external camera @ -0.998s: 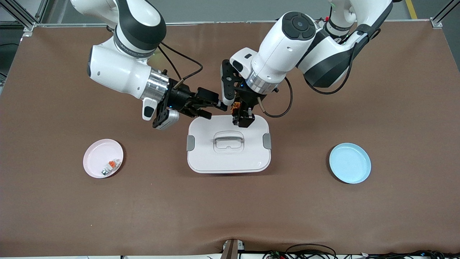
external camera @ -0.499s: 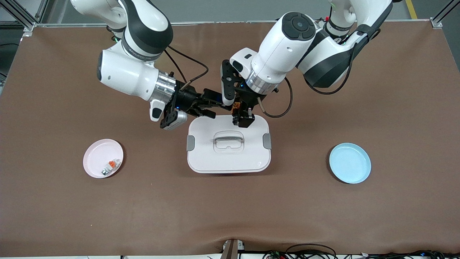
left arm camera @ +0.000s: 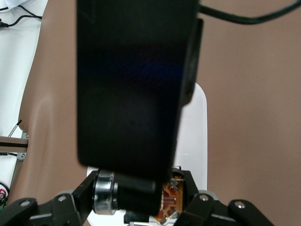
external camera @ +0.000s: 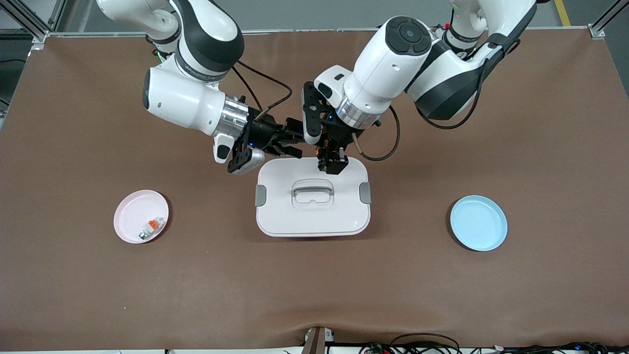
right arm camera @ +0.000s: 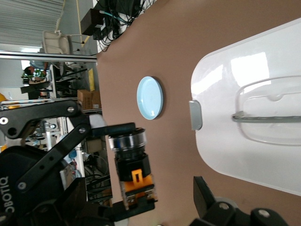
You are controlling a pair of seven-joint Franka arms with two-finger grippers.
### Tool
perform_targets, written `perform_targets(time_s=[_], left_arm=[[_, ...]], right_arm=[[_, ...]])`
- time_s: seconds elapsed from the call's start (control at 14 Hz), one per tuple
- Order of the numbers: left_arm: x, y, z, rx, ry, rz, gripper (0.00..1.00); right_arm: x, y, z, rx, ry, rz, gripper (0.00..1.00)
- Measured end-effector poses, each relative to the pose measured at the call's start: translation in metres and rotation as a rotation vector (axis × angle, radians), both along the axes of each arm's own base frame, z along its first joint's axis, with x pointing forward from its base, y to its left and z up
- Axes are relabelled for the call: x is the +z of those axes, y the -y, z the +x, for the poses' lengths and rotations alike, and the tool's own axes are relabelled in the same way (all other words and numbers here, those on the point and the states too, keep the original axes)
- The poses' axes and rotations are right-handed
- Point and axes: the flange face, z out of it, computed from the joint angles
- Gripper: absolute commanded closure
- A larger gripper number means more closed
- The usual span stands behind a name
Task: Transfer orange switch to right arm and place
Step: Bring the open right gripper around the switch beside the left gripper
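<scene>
Two plates (external camera: 141,216) (external camera: 478,222) flanking white lidded box (external camera: 312,216), perhaps latched.

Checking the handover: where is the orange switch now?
In the left claw, shut on the switch, over the white box's edge nearest the robots, with the open right claw beside it.

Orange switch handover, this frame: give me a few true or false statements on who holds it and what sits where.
1. The left gripper is shut on the orange switch. True.
2. The right gripper already grips the switch. False: its jaws are open beside it.
3. The handover happens over the white lidded box. True, over its edge toward the robots.
4. The blue plate holds a small part. False: the white piece with an orange tab lies in the pink plate.
</scene>
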Motion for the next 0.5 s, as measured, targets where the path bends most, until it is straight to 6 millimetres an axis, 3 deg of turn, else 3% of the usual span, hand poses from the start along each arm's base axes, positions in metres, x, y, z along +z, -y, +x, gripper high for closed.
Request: perform_targets(time_s=[0.5], left_arm=[[0.000,0.000,0.000,0.001,0.000,0.000,1.00]], right_arm=[[-0.011,-0.011,-0.001,-0.023,0.016,0.003,0.00]])
